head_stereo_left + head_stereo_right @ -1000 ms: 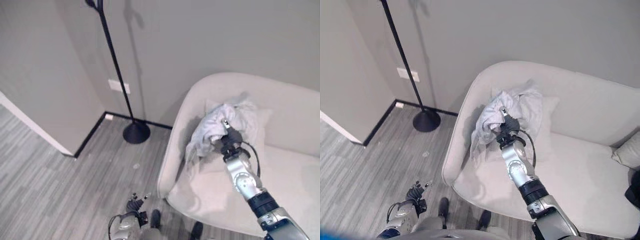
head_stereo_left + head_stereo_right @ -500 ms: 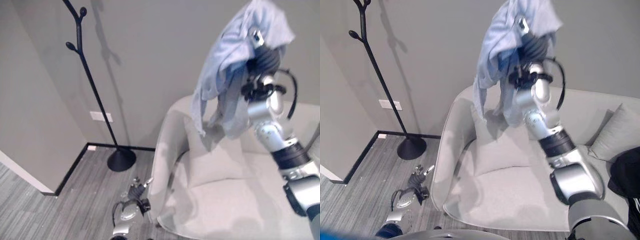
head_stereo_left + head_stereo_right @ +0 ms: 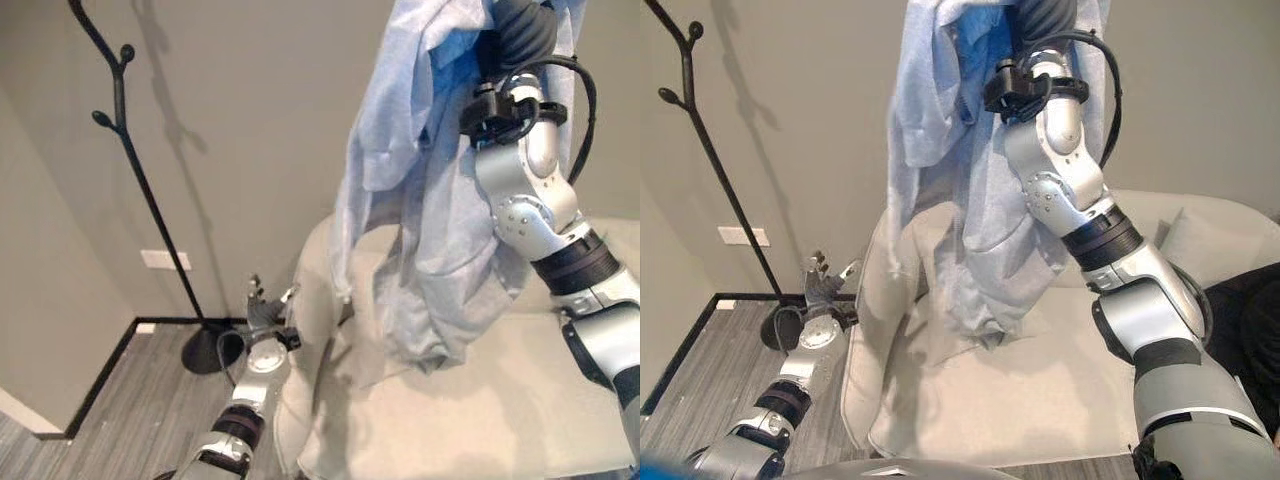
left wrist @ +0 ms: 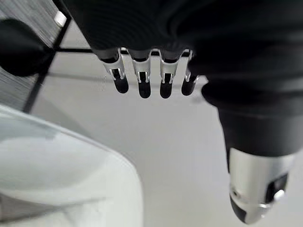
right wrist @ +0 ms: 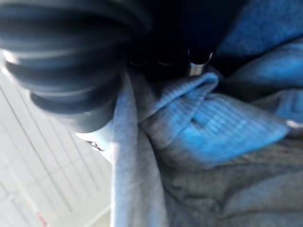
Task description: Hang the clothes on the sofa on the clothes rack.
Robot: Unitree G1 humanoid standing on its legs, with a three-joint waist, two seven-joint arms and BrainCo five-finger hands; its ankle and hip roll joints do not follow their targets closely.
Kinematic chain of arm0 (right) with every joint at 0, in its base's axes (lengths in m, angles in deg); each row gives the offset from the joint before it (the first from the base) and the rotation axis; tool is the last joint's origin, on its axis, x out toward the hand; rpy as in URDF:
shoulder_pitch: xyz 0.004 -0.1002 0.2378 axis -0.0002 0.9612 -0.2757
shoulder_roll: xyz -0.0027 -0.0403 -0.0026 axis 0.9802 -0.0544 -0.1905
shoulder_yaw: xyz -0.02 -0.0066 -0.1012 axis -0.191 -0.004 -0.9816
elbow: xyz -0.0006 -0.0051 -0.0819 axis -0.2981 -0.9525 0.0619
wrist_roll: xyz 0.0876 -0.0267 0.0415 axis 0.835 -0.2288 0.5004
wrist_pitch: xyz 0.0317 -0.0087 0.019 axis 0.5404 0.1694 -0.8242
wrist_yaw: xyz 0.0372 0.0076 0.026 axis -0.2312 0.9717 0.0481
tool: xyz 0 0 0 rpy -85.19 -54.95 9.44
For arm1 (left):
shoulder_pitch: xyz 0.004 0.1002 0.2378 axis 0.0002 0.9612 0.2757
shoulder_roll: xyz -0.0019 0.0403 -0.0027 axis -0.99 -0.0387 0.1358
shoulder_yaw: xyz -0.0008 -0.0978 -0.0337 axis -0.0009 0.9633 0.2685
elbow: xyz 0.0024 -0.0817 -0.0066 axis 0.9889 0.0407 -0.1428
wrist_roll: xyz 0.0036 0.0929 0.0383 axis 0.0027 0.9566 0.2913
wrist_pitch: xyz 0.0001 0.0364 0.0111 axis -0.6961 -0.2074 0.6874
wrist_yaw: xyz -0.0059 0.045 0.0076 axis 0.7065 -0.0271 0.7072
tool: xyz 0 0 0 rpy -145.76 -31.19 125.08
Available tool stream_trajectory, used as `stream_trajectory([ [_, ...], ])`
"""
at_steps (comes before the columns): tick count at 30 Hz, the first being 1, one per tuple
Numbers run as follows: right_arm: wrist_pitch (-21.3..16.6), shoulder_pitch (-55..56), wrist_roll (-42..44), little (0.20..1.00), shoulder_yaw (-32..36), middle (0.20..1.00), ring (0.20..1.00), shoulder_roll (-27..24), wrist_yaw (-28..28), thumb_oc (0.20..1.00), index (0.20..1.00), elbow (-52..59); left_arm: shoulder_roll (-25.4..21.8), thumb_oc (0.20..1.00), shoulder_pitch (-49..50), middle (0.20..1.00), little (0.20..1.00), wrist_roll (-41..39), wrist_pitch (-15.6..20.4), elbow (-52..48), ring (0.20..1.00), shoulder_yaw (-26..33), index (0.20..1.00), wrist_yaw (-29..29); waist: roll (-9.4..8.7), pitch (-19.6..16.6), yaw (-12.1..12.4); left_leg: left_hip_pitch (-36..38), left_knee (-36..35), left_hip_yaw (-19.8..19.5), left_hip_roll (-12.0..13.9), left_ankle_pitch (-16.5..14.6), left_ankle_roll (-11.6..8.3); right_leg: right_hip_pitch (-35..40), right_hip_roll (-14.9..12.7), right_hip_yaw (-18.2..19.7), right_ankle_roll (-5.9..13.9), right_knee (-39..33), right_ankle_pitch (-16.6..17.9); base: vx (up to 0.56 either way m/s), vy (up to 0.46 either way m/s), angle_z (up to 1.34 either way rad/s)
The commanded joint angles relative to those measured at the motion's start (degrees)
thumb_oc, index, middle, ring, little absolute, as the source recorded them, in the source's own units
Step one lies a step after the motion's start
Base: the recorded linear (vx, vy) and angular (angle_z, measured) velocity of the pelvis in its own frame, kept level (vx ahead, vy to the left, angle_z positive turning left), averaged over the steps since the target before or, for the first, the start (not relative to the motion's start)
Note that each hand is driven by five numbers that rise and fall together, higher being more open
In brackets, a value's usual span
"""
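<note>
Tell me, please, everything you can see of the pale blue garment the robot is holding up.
The garment is pale blue-grey, soft ribbed knit by its look, with brighter blue folds near the top. It hangs crumpled from the raised right hand, whose fingers are buried in bunched cloth, and drapes down along that arm. Its lower end dangles above the light grey sofa, in front of the backrest; whether it touches the sofa cannot be told. It is clear of the black clothes rack, and the left hand is apart from it.

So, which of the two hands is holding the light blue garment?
The right hand, raised high above the sofa, grips the garment. The left hand is low near the sofa's arm, open and empty.
</note>
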Motion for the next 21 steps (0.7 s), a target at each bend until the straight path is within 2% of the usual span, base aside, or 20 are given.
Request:
stream_trajectory([
  [1, -4.17, -7.06, 1.07, 0.200, -1.07, 0.200, 0.200, -0.33, 0.34, 0.200, 0.200, -2.58, 1.69, 1.000, -7.39, 1.000, 1.000, -1.45, 5.41, -2.39, 1.000, -4.05, 1.000, 1.80, -0.55, -0.83, 1.11, 3.15, 0.67, -0.39, 3.81, -6.10, -2.27, -0.13, -6.03, -0.60, 4.13, 1.57, -3.06, 0.00, 0.000, 0.00],
  [4, -3.75, -6.33, 1.10, 0.200, -1.69, 0.200, 0.200, 0.58, 0.79, 0.200, 0.200, -1.06, 3.91, 1.000, -7.97, 1.000, 1.000, -5.07, 6.80, -6.35, 1.000, -5.58, 1.000, 3.69, -0.55, -0.74, 0.75, 3.25, 0.67, -0.24, 3.69, -6.19, -2.14, -0.20, -6.02, -0.21, 4.10, 1.57, -2.96, 0.00, 0.003, -0.09],
  [5, -3.48, -5.59, 1.74, 0.200, -2.22, 0.200, 0.200, 1.78, 1.40, 0.200, 0.200, -0.05, 6.29, 1.000, -8.60, 1.000, 1.000, -9.32, 8.18, -9.23, 1.000, -6.88, 1.000, 5.61, -0.59, -0.71, 0.52, 3.34, 0.67, -0.03, 3.68, -6.35, -2.03, -0.21, -6.01, 0.15, 4.12, 1.54, -2.91, 0.00, 0.003, -0.16],
  [9, -3.89, -5.07, 3.89, 0.200, -2.76, 0.200, 0.200, 5.19, 2.46, 0.200, 0.200, -0.06, 11.81, 1.000, -13.25, 1.000, 1.000, -15.12, 8.28, -8.46, 1.000, -11.75, 1.000, 9.56, -0.81, -0.73, -0.81, 3.55, 0.67, 0.23, 3.58, -6.67, -1.85, -0.34, -6.04, 0.92, 4.08, 1.57, -2.91, 0.00, -0.002, -0.05],
  [14, -4.99, -6.00, 5.66, 0.200, -2.09, 0.200, 0.200, 7.67, 3.09, 0.200, 0.200, -2.17, 14.91, 1.000, -16.90, 1.000, 1.000, -16.55, 7.65, -3.56, 1.000, -14.39, 1.000, 11.20, -0.78, -0.76, -1.73, 3.60, 0.67, 0.38, 3.49, -6.80, -1.80, -0.49, -6.12, 1.20, 4.09, 1.67, -2.86, 0.00, 0.000, -0.01],
  [17, -6.64, -7.95, 7.42, 0.200, -2.50, 0.200, 0.200, 10.87, 4.09, 0.200, 0.200, -3.82, 18.19, 1.000, -22.32, 1.000, 1.000, -10.23, 5.39, 6.10, 1.000, -17.97, 1.000, 10.97, -0.36, -1.08, -3.69, 3.96, 0.67, 1.24, 3.34, -7.13, -1.72, -0.97, -6.16, 2.47, 4.22, 1.86, -2.71, 0.01, 0.005, -0.05],
  [19, -7.02, -8.94, 7.61, 0.200, -3.07, 0.200, 0.200, 11.88, 4.16, 0.200, 0.200, -4.08, 20.36, 1.000, -25.60, 1.000, 1.000, -8.91, 4.40, 12.04, 1.000, -18.35, 1.000, 11.31, 0.00, -1.37, -5.11, 4.33, 0.67, 1.91, 3.19, -7.28, -1.69, -1.34, -6.11, 3.32, 4.32, 2.02, -2.64, 0.01, 0.001, -0.19],
  [21, -6.92, -9.04, 7.39, 0.200, -3.22, 0.200, 0.200, 12.17, 4.10, 0.200, 0.200, -3.95, 20.95, 1.000, -26.62, 1.000, 1.000, -9.08, 4.12, 13.45, 1.000, -18.17, 1.000, 11.39, 0.13, -1.36, -5.47, 4.43, 0.67, 2.19, 3.18, -7.34, -1.69, -1.51, -6.10, 3.60, 4.36, 2.12, -2.62, 0.01, 0.000, -0.27],
])
